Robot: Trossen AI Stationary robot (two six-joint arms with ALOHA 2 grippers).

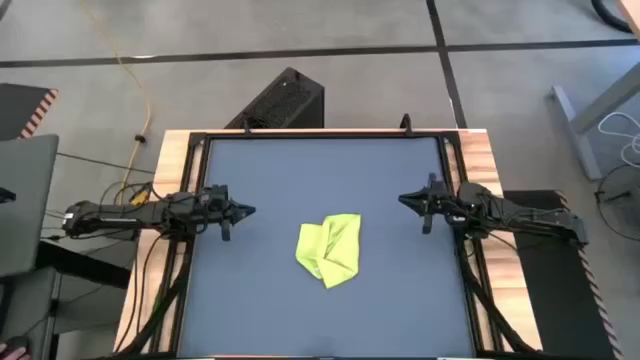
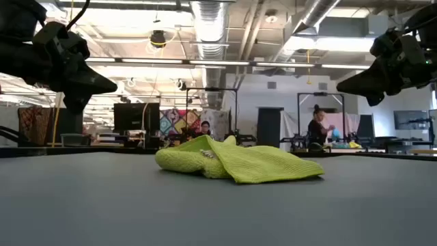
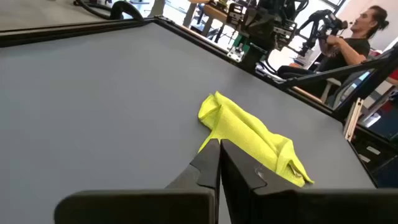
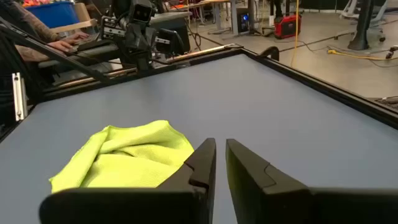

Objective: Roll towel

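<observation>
The dark blue-grey table [image 1: 300, 170] carries one towel [image 1: 331, 250], a crumpled lime cloth lying loosely folded a little toward the near edge from the table's middle, well clear of all four edges. Bare surface lies open on every side of it, with the widest stretch toward the far edge and both far corners.

Two grippers hang above the table without touching it. The left gripper [image 1: 248, 211] hovers just inside the left edge, about midway along it, pointing toward the towel, its fingers pressed together with no gap and nothing between them. The right gripper [image 1: 404, 199] hovers just inside the right edge, likewise about midway, its fingers standing only a narrow slit apart and empty. Both are well apart from the cloth, which lies between them.

Nothing else rests on the table, so nothing blocks either arm's way to the towel. A black frame and light wooden boards border the left and right edges. A black box [image 1: 280, 100] stands on the floor beyond the far edge, and a yellow cable [image 1: 135, 100] trails off the far left corner. In the room behind, two people [image 2: 318, 130] sit at workstations.
</observation>
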